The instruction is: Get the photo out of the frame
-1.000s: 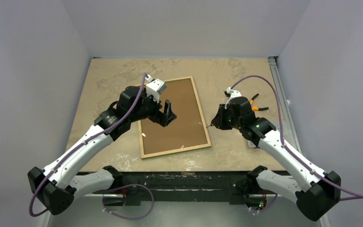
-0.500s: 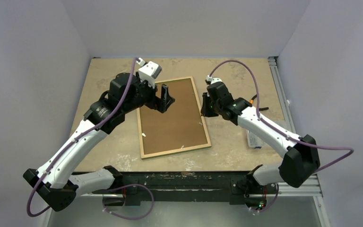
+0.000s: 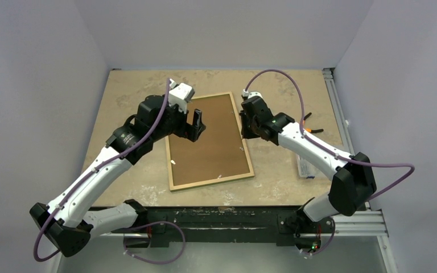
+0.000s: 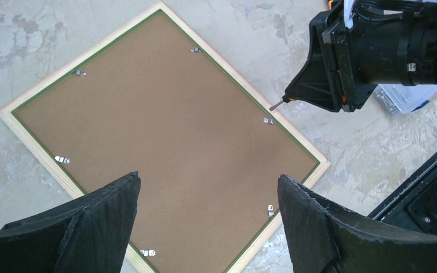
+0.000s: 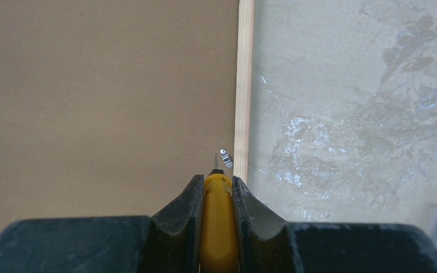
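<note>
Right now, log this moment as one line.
frame: face down | photo: in frame, brown back up | left gripper: open, above photo | right gripper: shut on yellow tool, tip by clip

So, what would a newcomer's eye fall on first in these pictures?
First, the frame lying face down in the middle of the table, with the photo's brown back upward. Next, the right fingers clamped on a yellow tool, its tip at a small metal clip by the frame's right edge. The left fingers stand wide open above the frame.
</note>
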You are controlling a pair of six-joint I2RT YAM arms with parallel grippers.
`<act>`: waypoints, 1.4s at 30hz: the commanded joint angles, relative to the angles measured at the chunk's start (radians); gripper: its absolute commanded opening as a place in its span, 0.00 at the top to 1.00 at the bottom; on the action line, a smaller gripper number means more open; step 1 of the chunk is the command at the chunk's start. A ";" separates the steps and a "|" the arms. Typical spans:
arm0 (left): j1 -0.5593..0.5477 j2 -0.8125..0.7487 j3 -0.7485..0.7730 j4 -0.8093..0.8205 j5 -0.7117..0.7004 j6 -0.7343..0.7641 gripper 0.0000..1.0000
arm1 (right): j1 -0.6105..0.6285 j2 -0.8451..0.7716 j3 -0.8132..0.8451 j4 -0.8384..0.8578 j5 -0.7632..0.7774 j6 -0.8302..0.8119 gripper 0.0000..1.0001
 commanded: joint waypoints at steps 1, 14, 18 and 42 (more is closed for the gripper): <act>0.006 -0.018 0.011 0.032 0.002 -0.005 0.13 | 0.009 0.003 0.020 -0.011 0.068 -0.017 1.00; 0.006 -0.017 0.008 0.026 -0.019 0.005 0.13 | 0.056 0.119 0.076 -0.023 0.080 -0.054 1.00; 0.006 -0.017 0.007 0.028 -0.018 0.003 0.12 | 0.072 0.126 0.068 -0.007 0.116 -0.056 1.00; 0.007 0.005 0.005 0.029 -0.010 0.004 0.12 | 0.072 0.160 0.053 0.010 0.152 -0.073 1.00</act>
